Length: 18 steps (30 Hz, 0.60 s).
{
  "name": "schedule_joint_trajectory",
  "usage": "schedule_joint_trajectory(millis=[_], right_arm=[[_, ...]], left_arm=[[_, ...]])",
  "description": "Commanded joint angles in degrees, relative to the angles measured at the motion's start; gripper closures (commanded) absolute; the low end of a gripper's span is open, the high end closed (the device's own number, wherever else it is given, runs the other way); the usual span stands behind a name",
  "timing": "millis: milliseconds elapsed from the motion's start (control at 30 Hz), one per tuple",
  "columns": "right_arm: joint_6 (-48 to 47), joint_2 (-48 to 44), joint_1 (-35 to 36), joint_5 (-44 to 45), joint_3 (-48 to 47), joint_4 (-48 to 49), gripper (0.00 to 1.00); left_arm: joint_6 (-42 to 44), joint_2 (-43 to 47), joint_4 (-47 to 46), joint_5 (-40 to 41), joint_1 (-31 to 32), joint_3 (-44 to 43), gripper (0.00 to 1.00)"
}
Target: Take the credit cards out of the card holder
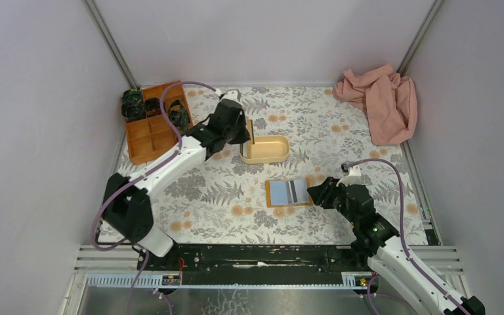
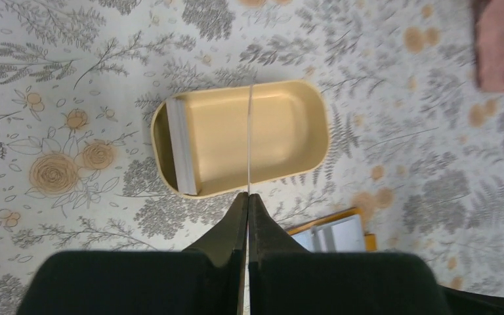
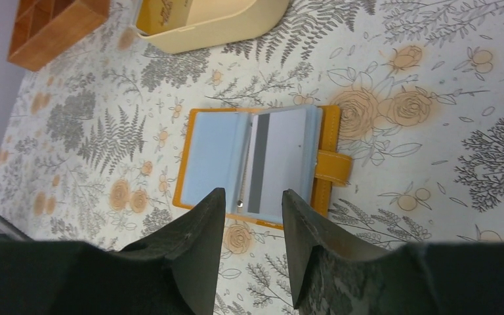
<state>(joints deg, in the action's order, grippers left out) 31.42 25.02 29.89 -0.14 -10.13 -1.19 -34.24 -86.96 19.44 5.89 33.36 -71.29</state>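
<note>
Orange-tan leather-look card holder (image 3: 213, 157) is laid open below right gripper (image 3: 252, 193), fingers spread apart, nothing held. Thin white card (image 2: 250, 131) is pinched by clamped left gripper (image 2: 247, 197) above beige oval tray (image 2: 282, 131).

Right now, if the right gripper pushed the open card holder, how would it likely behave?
The card holder lies flat and thin, so it would probably slide on the table rather than tip. Its plastic sleeves look floppy and may flip if caught. The snap tab sticks out sideways and could snag during a push.
</note>
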Motion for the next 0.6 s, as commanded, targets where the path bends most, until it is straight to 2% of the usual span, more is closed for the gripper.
schedule_joint_trajectory(millis=[0,400,567], right_arm=[[-2.03,1.16,0.13,2.55,-1.73,0.06,0.56],[-1.98,1.62,0.15,2.24,-0.73,1.29,0.56],[-1.86,2.29,0.15,2.82,-0.59,1.15,0.56]], left_arm=[[5.16,-6.63,9.85,-0.39,-1.09,-5.62,1.00],[4.81,-15.78,12.49,0.70,-1.35,-11.86,1.00],[6.55,-20.03,15.85,-0.10,-2.04,-16.97,1.00]])
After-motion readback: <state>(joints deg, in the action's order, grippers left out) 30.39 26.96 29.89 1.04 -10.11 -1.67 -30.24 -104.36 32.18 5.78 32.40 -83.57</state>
